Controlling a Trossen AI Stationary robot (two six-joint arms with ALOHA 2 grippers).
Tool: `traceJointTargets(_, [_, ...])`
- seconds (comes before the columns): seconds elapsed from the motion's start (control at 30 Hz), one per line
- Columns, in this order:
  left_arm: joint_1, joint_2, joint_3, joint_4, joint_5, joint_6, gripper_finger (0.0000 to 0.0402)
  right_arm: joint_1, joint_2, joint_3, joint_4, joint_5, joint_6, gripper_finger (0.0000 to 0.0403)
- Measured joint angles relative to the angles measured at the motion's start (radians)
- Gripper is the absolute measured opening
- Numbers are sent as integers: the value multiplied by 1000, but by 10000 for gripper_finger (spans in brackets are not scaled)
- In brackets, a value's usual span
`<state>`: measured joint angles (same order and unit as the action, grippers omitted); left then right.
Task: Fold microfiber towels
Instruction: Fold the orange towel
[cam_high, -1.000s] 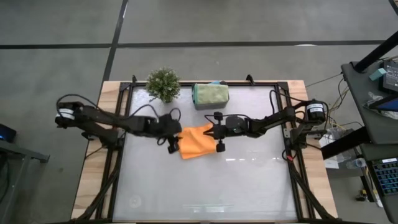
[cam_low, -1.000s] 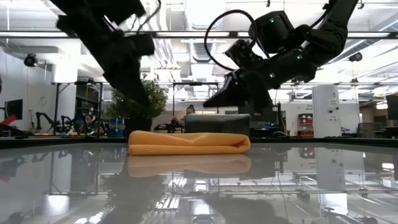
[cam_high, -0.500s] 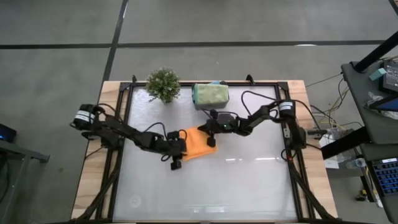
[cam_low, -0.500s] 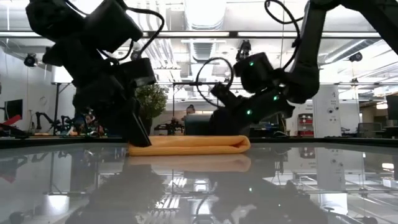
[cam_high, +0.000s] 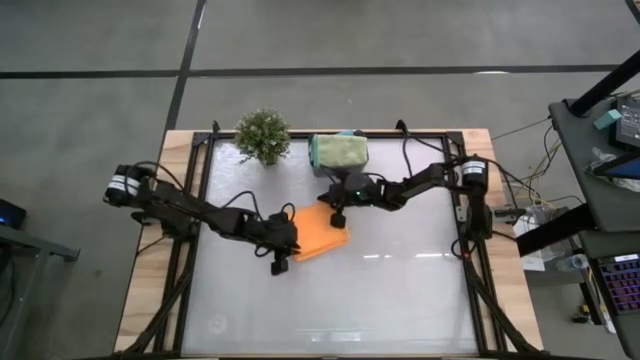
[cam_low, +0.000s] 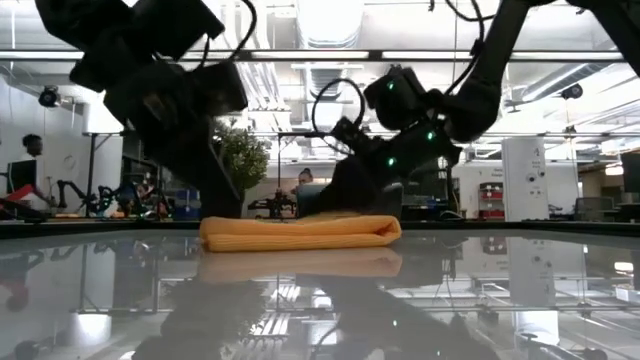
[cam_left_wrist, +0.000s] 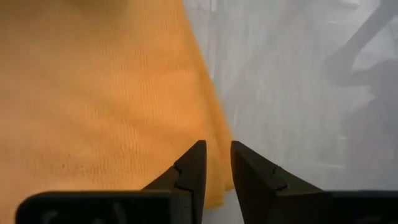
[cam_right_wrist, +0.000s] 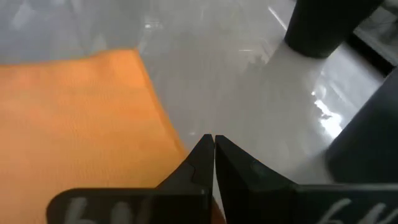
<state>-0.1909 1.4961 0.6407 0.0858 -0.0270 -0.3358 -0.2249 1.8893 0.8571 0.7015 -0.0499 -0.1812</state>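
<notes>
One microfiber towel, orange (cam_high: 322, 233), lies folded flat on the glass table; it also shows in the low view (cam_low: 300, 232). My left gripper (cam_high: 286, 242) comes in from the table's left and is part open at the towel's left end (cam_left_wrist: 217, 167). My right gripper (cam_high: 336, 208) is shut and stands low at the towel's far corner (cam_right_wrist: 214, 142). A light green towel (cam_high: 338, 150) sits folded in a bin at the far edge. My left gripper has the orange towel's edge (cam_left_wrist: 214, 134) between its two fingers, which slant down from the table's left. One layer or several, I cannot tell. The towel lies flat on the glass. My right gripper's shut fingertips stand at the towel's far corner (cam_right_wrist: 168, 134); whether they touch it I cannot tell.
A small potted plant (cam_high: 263, 135) stands at the far left of the table, and the bin (cam_high: 340, 168) holding the green towel is beside it. The near half of the glass top (cam_high: 330, 310) holds nothing. A dark frame (cam_high: 470, 270) borders the table.
My left gripper has come down and toward the near edge, to the towel's left end. My right gripper has sunk and gone toward the table's left and far side, to the towel's far corner. The towel stays on the glass.
</notes>
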Motion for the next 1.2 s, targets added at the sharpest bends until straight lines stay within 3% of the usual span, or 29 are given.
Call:
traceJointTargets(0.2, [0, -66, -5, -24, -58, 15, 59, 11, -96, -8, -96, -7, -45, 9])
traceJointTargets(0.43, [3, -47, -9, -37, -296, 51, 59, 50, -203, -21, -269, -35, -54, 9])
traceJointTargets(0.7, [-18, 68, -4, 80, -69, 1, 59, 114, -215, -84, -277, -275, 6, 9])
traceJointTargets(1.2, [-51, 236, -3, 333, 28, -43, 59, 127, -169, -157, -266, -264, 29, 9])
